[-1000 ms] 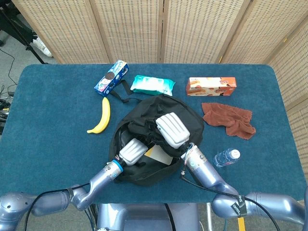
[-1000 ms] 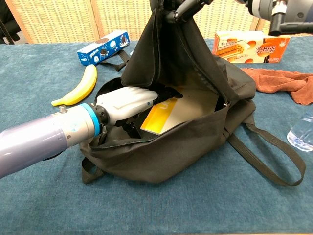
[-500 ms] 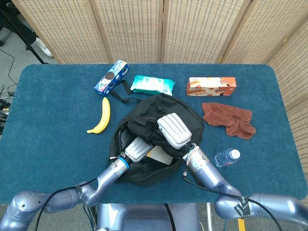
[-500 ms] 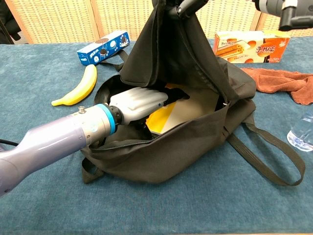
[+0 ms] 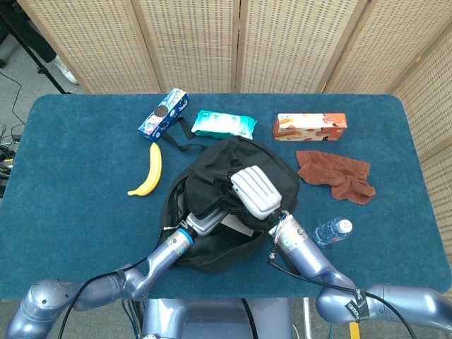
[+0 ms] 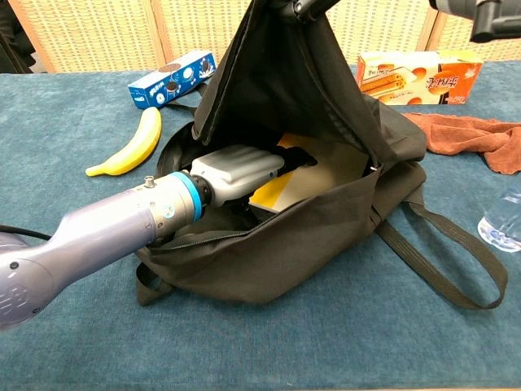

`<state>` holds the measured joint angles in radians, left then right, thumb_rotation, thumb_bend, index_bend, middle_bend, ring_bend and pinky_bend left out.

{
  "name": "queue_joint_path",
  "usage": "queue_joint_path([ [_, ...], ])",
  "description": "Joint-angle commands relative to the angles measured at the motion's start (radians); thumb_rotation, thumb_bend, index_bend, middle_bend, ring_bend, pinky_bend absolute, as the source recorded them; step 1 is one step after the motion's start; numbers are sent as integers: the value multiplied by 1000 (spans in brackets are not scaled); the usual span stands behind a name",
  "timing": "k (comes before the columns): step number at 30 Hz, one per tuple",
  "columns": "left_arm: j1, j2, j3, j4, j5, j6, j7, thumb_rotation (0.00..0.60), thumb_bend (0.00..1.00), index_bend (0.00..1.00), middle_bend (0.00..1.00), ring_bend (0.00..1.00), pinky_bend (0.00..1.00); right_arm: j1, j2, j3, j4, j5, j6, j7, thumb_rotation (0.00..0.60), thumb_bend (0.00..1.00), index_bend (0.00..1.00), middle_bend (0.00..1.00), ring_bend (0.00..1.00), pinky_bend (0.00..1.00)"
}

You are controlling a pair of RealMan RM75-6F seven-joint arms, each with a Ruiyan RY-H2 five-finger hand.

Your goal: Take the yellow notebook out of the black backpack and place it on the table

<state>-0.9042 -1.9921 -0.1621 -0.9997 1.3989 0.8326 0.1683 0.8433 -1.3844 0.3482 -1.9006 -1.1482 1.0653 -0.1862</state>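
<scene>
The black backpack (image 5: 233, 166) lies in the middle of the blue table, its mouth facing me. My right hand (image 5: 256, 191) grips the upper flap and holds it raised, so the opening (image 6: 326, 98) gapes like a tent. Inside lies the yellow notebook (image 6: 273, 194), slanted, partly covered. My left hand (image 6: 240, 169) is inside the opening, resting over the notebook with its fingers (image 6: 297, 155) stretched toward the notebook's far edge; the tips are lost in shadow. From above, the left hand (image 5: 205, 222) shows just inside the bag's rim.
A banana (image 5: 148, 171), a blue cookie box (image 5: 164, 113) and a teal wipes pack (image 5: 224, 124) lie behind and left of the bag. An orange snack box (image 5: 310, 126), a brown cloth (image 5: 337, 174) and a water bottle (image 5: 330, 230) are to its right. A strap (image 6: 440, 261) trails forward.
My left hand has slid deeper into the backpack, now covering more of the notebook. The right hand has kept the flap raised, lifting it slightly higher.
</scene>
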Motion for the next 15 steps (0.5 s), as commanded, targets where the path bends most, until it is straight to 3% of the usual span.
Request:
queue_joint_path([
  [1, -11, -9, -7, 19, -5, -4, 6, 600, 454, 0, 0, 0, 0, -1, 2, 0, -2, 0, 3, 3, 600, 555, 654, 666, 556, 599],
  [10, -39, -39, -28, 79, -21, -13, 27, 600, 615, 0, 0, 0, 0, -6, 13, -1, -3, -4, 6, 18, 600, 555, 654, 666, 557, 599],
  [15, -52, -54, -36, 109, -28, -16, 33, 600, 620, 0, 0, 0, 0, -8, 21, -1, -3, -6, 6, 27, 600, 556, 653, 666, 557, 599],
])
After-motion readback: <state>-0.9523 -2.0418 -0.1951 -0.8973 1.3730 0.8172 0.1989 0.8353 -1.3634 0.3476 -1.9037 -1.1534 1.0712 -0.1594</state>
